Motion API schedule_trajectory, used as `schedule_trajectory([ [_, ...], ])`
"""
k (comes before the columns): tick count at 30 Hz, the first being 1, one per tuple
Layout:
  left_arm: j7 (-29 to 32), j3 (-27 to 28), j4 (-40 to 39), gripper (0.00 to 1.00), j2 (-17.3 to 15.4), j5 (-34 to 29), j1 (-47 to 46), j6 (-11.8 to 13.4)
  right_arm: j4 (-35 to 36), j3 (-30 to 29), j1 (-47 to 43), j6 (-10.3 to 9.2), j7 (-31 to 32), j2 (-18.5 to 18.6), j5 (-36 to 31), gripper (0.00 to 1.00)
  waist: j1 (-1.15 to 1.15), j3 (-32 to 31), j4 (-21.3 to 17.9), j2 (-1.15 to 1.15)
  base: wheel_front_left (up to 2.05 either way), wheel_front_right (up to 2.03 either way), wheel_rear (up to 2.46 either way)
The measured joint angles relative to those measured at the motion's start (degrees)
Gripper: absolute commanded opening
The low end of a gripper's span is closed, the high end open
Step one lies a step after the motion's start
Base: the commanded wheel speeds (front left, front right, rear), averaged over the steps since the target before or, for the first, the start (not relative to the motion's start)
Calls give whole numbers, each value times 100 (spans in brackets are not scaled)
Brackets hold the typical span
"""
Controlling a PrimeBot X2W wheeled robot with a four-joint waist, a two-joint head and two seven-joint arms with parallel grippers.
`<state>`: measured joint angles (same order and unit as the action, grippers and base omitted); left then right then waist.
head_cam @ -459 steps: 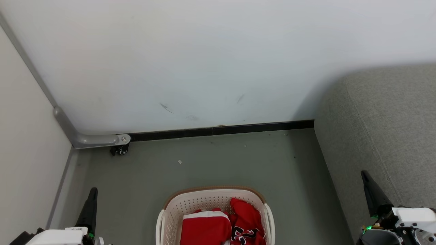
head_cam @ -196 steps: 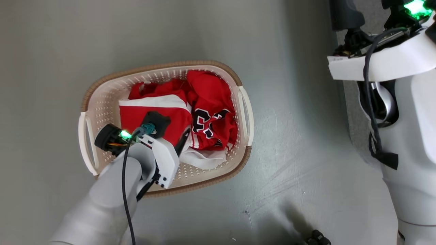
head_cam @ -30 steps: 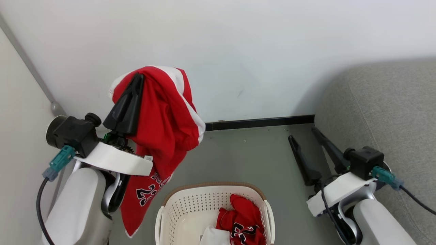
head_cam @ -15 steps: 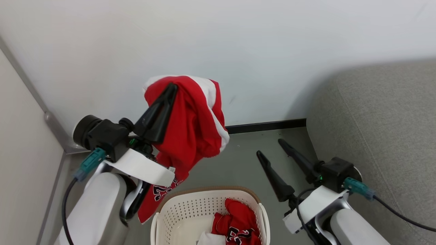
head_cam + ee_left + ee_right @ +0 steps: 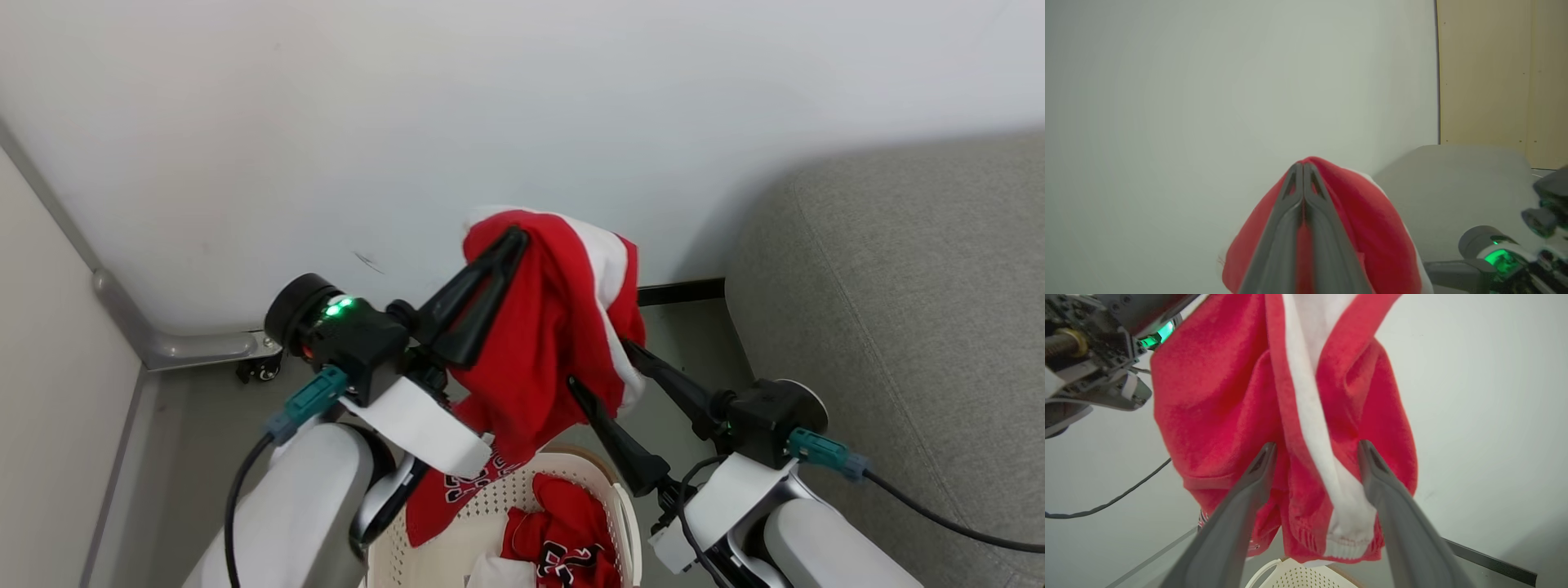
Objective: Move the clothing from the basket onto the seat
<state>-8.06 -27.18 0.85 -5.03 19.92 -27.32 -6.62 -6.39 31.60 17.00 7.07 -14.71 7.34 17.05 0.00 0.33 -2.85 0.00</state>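
With the left gripper (image 5: 516, 238) clamped shut on the lettered red white-banded sports garment (image 5: 555, 327), held aloft above the cream-white perforated plastic basket (image 5: 622, 523), and the right gripper (image 5: 600, 362) wide open astride its hanging folds, gripping nothing, the carry step in hand appears to require a swing rightward onto the large grey fabric sofa (image 5: 898, 286).

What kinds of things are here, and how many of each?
Red sports garments: 2 (hanging red-and-white garment, held aloft; crumpled red garment, in the basket)
Cream perforated plastic laundry basket: 1
Grey fabric sofa: 1
Total: 4
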Motion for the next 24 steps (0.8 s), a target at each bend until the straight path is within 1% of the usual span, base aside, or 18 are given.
schedule_trajectory([
  [5,45,-266,-94,0,69,18,-44,-15,-22,89,90,0,0,45,0,100,0,13,-7,0,0,0,0],
  [6,54,-304,-111,0,82,18,-46,-16,-41,96,114,0,0,58,-1,46,0,16,-6,0,0,0,0],
  [7,77,-331,-126,0,90,18,-50,-16,-49,98,116,0,0,68,-1,7,0,17,-5,0,0,0,0],
  [8,90,-353,-145,0,93,18,-52,-16,-75,108,116,0,0,82,-1,0,0,20,-4,0,0,0,0],
  [17,152,-434,-169,0,91,25,-59,-16,-163,110,115,0,0,112,3,0,0,39,0,0,0,0,0],
  [24,172,-432,-156,0,85,27,-58,-16,-121,-49,113,0,0,81,48,0,0,51,-13,0,0,0,0],
])
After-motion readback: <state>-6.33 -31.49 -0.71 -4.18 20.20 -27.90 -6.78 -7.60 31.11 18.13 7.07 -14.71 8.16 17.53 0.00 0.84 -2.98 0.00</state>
